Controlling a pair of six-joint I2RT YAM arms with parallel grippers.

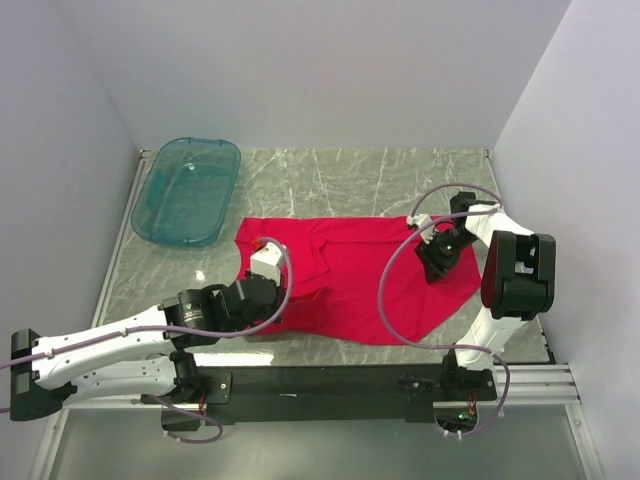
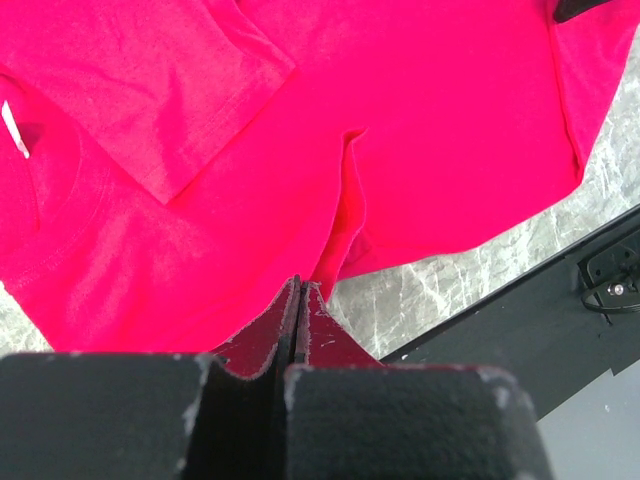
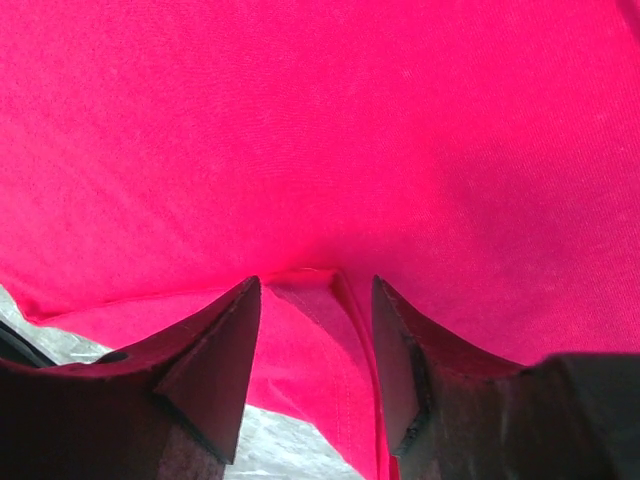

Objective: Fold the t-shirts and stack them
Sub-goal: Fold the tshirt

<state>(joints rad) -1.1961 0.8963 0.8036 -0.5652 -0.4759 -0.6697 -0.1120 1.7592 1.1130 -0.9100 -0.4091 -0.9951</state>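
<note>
Top external view: the plain bright red short-sleeved t-shirt [image 1: 365,285] lies spread but rumpled on the grey marbled tabletop [image 1: 340,180], its far-left corner near the translucent teal plastic tub [image 1: 150,200]. The left gripper [image 2: 297,292] has its jaws pressed together at the shirt's near edge; whether cloth is caught between them cannot be told. The right gripper [image 3: 316,285] is spread apart, straddling a small raised fold of red fabric.
</note>
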